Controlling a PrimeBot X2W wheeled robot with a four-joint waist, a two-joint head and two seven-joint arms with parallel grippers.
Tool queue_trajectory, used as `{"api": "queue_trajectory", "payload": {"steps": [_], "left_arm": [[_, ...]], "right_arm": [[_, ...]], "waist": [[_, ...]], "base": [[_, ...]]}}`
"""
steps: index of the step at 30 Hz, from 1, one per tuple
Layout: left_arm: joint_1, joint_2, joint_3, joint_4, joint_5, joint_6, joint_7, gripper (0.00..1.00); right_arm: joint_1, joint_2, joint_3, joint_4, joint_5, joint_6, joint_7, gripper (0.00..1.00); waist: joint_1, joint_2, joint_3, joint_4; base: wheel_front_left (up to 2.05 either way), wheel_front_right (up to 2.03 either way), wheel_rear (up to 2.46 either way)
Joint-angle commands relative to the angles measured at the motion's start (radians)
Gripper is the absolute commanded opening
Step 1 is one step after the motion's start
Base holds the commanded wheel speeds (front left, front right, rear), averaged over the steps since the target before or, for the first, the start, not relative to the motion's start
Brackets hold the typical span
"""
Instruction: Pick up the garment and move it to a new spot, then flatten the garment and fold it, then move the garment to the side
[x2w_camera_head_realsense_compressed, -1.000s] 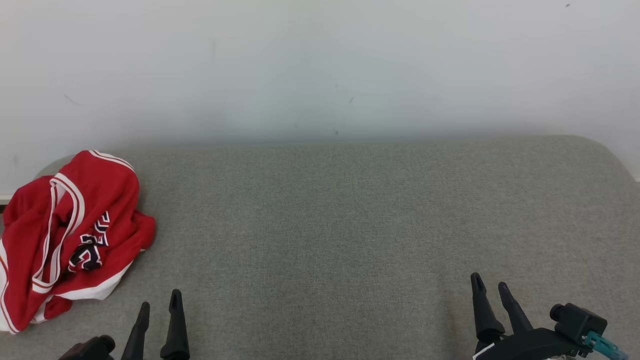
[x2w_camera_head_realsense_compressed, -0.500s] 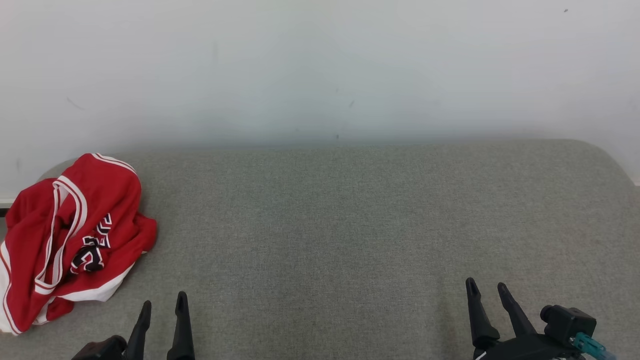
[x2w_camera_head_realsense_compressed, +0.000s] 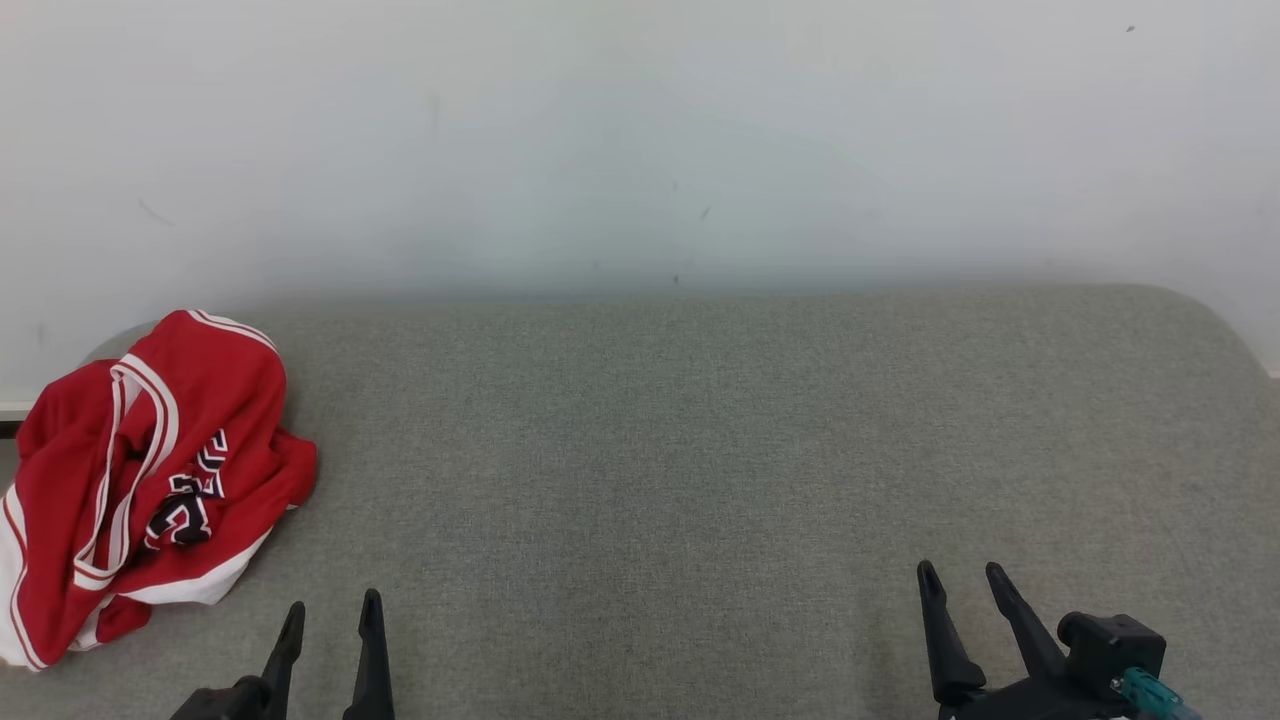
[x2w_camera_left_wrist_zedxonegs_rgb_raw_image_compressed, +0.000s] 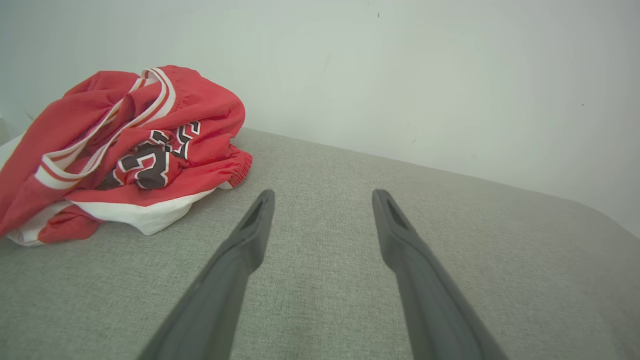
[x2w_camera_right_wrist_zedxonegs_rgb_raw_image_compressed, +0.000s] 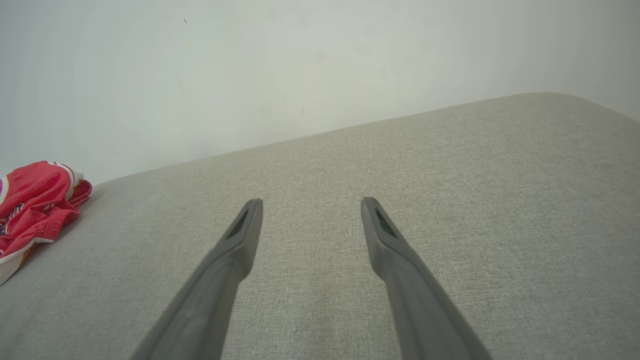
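Observation:
The garment (x2w_camera_head_realsense_compressed: 140, 480) is a red jersey with white trim and dark numbers, lying crumpled at the far left of the grey fabric surface (x2w_camera_head_realsense_compressed: 700, 450). It also shows as a heap in the left wrist view (x2w_camera_left_wrist_zedxonegs_rgb_raw_image_compressed: 120, 145) and at the left edge of the right wrist view (x2w_camera_right_wrist_zedxonegs_rgb_raw_image_compressed: 35, 200). My left gripper (x2w_camera_head_realsense_compressed: 332, 605) stands open near the front edge, a little to the right of the garment and apart from it; in its own wrist view (x2w_camera_left_wrist_zedxonegs_rgb_raw_image_compressed: 322, 197) nothing lies between the fingers. At the lower right my right gripper (x2w_camera_head_realsense_compressed: 960, 580) is open and empty, seen too in its wrist view (x2w_camera_right_wrist_zedxonegs_rgb_raw_image_compressed: 310, 205).
A plain pale wall (x2w_camera_head_realsense_compressed: 640, 140) rises directly behind the grey surface. The surface's back right corner (x2w_camera_head_realsense_compressed: 1200, 310) is rounded. Wide bare fabric stretches between the two grippers.
The whole head picture has drifted slightly down and right, so the camera has moved. Both grippers sit lower in that view, the right one shifted left. The garment lies as before.

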Motion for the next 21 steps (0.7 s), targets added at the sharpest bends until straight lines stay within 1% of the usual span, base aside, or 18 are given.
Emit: {"api": "queue_trajectory", "payload": {"steps": [1, 9, 21], "left_arm": [[0.002, 0.001, 0.001, -0.004, 0.029, -0.003, -0.010, 1.00], [0.004, -0.003, 0.010, 0.012, 0.085, -0.006, -0.029, 1.00], [-0.008, -0.009, 0.014, 0.058, 0.137, -0.012, -0.051, 1.00]], "right_arm": [[0.002, -0.003, 0.004, -0.006, -0.027, 0.003, -0.011, 1.00], [0.011, -0.003, 0.011, -0.001, -0.104, 0.003, -0.021, 1.00], [0.023, -0.004, 0.016, 0.000, -0.189, 0.003, -0.040, 1.00]], "waist": [[0.0000, 0.0000, -0.001, 0.000], [0.0000, 0.0000, -0.006, -0.003], [0.0000, 0.0000, -0.020, 0.002]], "base": [[0.00, 0.00, 0.00], [0.00, 0.00, 0.00], [0.00, 0.00, 0.00]]}}
